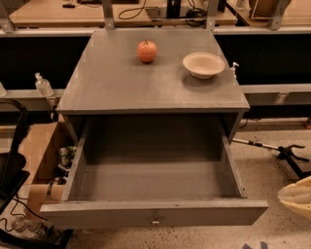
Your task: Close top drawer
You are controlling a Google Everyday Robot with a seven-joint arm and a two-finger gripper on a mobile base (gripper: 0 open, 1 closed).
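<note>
A speckled floor (272, 175) is spreading under the grey table (121, 82). Behind it a wooden workbench (48, 12) with metal posts (108, 12) is running across the back, and dark space is lying beneath. On the left a cardboard box (41, 146) is sitting beside a black frame (19, 131), and a clear bottle (43, 85) is standing on a grey ledge (24, 93). A black stand (286, 153) is lying on the floor at right. The pincer (297, 195) is showing at the lower right edge, over the floor.
</note>
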